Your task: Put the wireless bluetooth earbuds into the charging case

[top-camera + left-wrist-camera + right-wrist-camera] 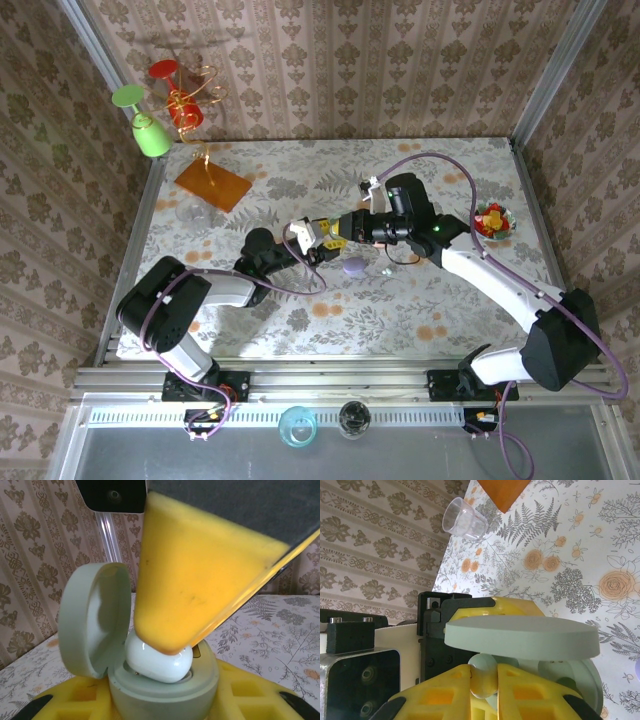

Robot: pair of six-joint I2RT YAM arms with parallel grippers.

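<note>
earbud (482, 672), where is it?

pinched between the yellow fingers of the right claw (483, 679), which is closed on it. in the left wrist view one of those fingers (200, 580) presses down on the earbud (160, 664). its lower part sits in the well of the case (165, 692) and its glossy pale top stands above the rim.

and the case?

pale green, with the lid (92, 620) swung open and standing upright on the left in that view. the left claw (162, 702) grips the case from both sides with its yellow pads. from the right wrist the lid (520, 637) shows edge-on just above the earbud, with the left claw (465, 612) behind it.

how do the arms look from above?

the left claw (305, 240) and the right claw (335, 232) meet tip to tip over the middle of the floral surface (400, 310).

anything around them?

a purple case (353, 267) lies on the surface just beside the claws, on the near side. a clear cup (192, 212) and an orange board (212, 183) are well apart at the far left. a bowl of sweets (492, 220) sits at the right edge.
</note>
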